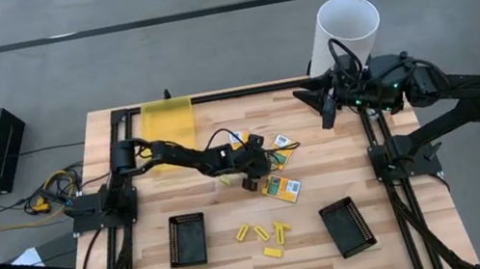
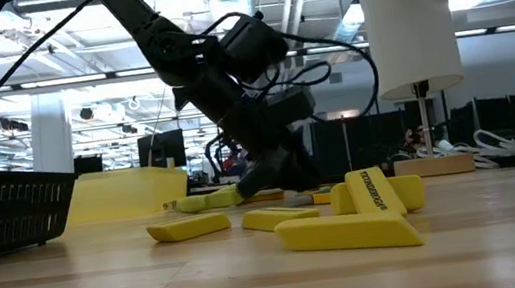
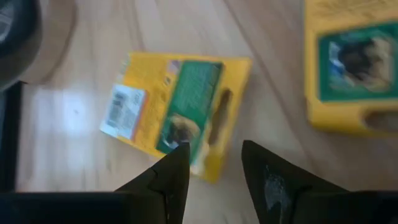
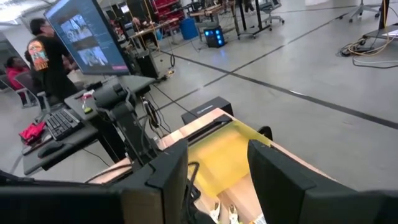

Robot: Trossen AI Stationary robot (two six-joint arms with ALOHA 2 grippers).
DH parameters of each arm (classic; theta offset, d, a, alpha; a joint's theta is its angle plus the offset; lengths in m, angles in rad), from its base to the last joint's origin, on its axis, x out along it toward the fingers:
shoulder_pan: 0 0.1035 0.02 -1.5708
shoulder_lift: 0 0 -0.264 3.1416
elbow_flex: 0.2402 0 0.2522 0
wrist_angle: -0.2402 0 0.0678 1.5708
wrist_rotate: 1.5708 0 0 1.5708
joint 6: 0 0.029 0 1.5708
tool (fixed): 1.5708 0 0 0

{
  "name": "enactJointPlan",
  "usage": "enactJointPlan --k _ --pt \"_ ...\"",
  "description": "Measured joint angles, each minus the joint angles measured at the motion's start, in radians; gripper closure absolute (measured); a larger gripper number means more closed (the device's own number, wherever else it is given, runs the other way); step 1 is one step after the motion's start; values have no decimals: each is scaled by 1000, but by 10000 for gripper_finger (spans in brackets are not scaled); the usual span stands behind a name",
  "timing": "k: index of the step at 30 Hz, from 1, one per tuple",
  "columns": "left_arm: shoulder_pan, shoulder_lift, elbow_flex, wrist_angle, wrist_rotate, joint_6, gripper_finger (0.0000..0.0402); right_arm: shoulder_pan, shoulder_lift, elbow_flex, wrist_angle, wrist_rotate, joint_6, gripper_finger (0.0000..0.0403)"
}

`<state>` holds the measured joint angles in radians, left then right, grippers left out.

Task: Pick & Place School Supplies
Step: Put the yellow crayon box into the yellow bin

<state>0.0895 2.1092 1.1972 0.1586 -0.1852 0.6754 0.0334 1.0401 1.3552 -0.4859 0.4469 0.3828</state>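
Note:
Three flat yellow-and-green packets lie on the wooden table: one (image 1: 280, 189) at the centre and two farther back (image 1: 278, 143), (image 1: 251, 139). Several stubby yellow pieces (image 1: 262, 233) lie toward the near edge. My left gripper (image 1: 250, 182) reaches down at a slant over the farther-back right packet, open, its fingertips (image 3: 214, 149) at the packet's corner. My right gripper (image 1: 326, 112) waits raised at the far right, open (image 4: 217, 155) with nothing between its fingers. My left gripper comes at the farther-back right packet from above at a slant. One fingertip (image 3: 179, 155) stands over the packet's edge near a corner (image 3: 208, 171), the other over bare wood beside it. Whether either finger touches the packet, I cannot tell. The packet lies flat on the table.
Two black trays (image 1: 188, 239), (image 1: 346, 227) lie near the front edge. A translucent yellow container (image 1: 168, 122) stands at the far left, a white cylinder (image 1: 345, 34) behind the far right corner. Bare wood lies between the trays and the packets.

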Motion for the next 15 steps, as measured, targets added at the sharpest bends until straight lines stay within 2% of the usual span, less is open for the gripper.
enactJointPlan --k 11,15 --pt "6 42 2 76 -44 -7 263 0 0 0 8 0 0 244" --pt "19 44 1 79 -44 -33 309 0 0 0 8 0 0 244"
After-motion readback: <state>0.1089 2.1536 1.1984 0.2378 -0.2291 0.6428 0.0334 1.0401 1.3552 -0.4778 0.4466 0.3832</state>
